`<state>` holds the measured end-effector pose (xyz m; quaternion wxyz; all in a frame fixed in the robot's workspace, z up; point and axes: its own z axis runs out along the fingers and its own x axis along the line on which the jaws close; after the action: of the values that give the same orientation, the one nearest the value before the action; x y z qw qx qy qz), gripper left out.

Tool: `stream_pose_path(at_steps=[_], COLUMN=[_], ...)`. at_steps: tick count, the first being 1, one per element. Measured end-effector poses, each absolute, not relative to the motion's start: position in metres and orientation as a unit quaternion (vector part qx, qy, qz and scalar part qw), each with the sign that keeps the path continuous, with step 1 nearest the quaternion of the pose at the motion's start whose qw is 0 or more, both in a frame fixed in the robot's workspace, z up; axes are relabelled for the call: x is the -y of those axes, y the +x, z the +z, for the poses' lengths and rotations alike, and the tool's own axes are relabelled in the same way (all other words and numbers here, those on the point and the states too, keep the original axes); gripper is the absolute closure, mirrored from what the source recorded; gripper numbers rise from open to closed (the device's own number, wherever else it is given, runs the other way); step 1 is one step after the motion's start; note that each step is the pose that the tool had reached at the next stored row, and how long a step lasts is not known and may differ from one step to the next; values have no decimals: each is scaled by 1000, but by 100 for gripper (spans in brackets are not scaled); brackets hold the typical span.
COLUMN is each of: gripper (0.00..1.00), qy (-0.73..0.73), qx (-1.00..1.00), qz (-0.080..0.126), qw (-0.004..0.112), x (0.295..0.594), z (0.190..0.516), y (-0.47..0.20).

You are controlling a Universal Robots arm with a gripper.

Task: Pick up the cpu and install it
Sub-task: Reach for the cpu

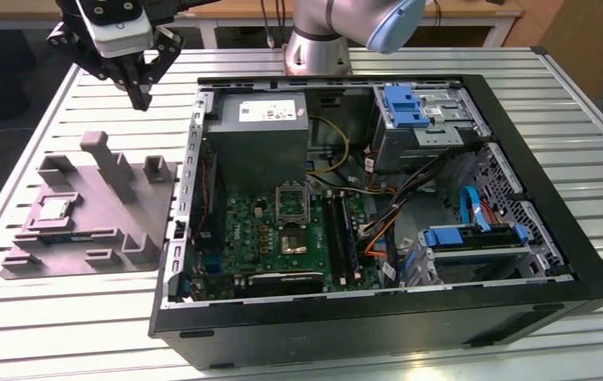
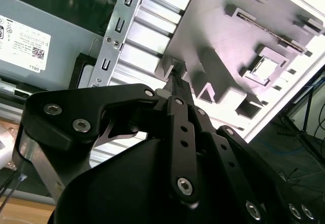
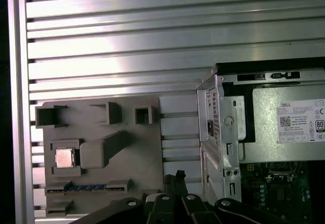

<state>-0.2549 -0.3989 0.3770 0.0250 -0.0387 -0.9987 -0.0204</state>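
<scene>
Well apart from the cpu, the gripper hangs closed, empty; cpu sits in tray.

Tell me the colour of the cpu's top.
The cpu is pale silvery on top, in the grey tray; best in the first wrist view.

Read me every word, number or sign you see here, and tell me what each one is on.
On the grey power supply, a white label: "DELL", an "80" mark and a square code; the rest is too small to read.
On the cpu in the grey tray: no readable marking.
On the motherboard: any print is too small to tell.
</scene>
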Motion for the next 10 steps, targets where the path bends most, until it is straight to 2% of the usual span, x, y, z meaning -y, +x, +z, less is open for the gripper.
stream_pose_path(at_steps=[10], gripper=[89], qy=[-39], qx=[999], qz=[-20], qw=[25], x=[399], z=[377], y=[-259])
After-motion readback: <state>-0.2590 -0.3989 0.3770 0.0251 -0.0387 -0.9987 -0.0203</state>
